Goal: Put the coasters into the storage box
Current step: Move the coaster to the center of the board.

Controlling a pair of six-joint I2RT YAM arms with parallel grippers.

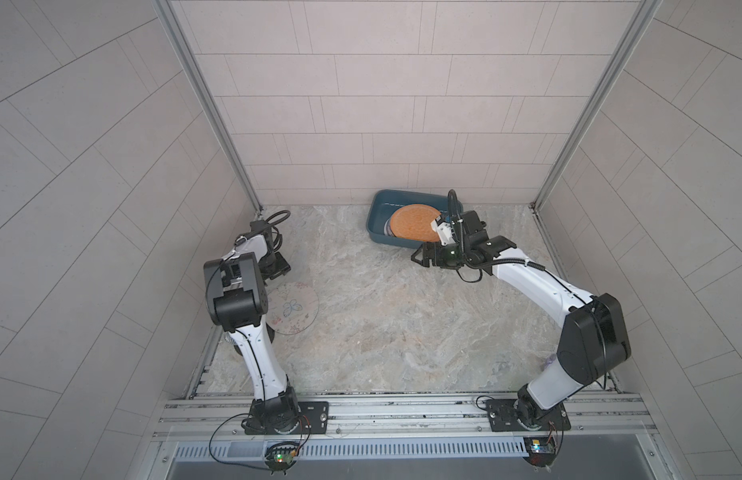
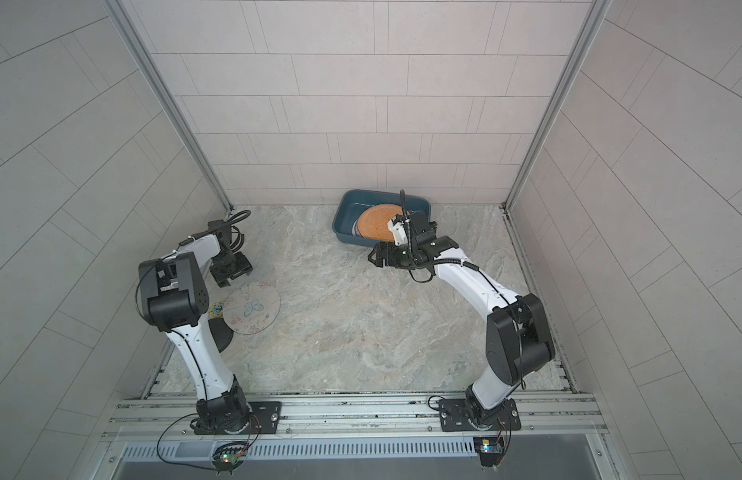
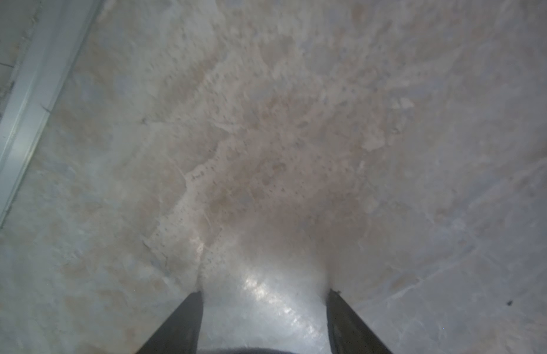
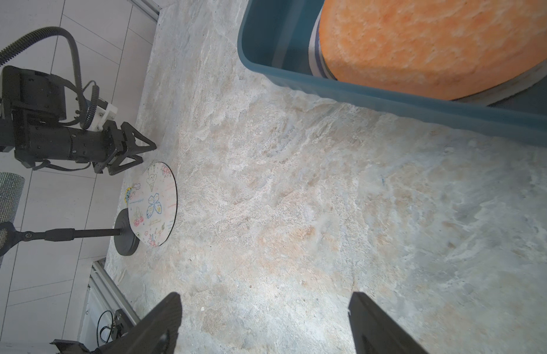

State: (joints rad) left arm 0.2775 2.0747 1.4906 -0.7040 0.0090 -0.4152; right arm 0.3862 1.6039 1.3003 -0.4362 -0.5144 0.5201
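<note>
Though the left gripper (image 3: 264, 292) stands spread and empty, the butterfly coaster (image 4: 152, 205) lies flat on the table (image 1: 402, 324) just beside its fingertips, untouched. The right gripper (image 4: 264, 295), likewise spread and empty, sits just outside the storage box (image 4: 358, 92), where the orange coaster (image 4: 419, 46) tops the stack.

your marbled, stone-look tabletop (image 1: 402, 316) carries the teal storage box (image 1: 376, 224) at its far edge, close to the back wall and a little right of the middle. near the left side lies a pale butterfly coaster (image 1: 296, 309), its rim overlapping a black round stand base (image 2: 221, 336). a yellow-printed coaster (image 2: 216, 308) peeks from under it.
</note>
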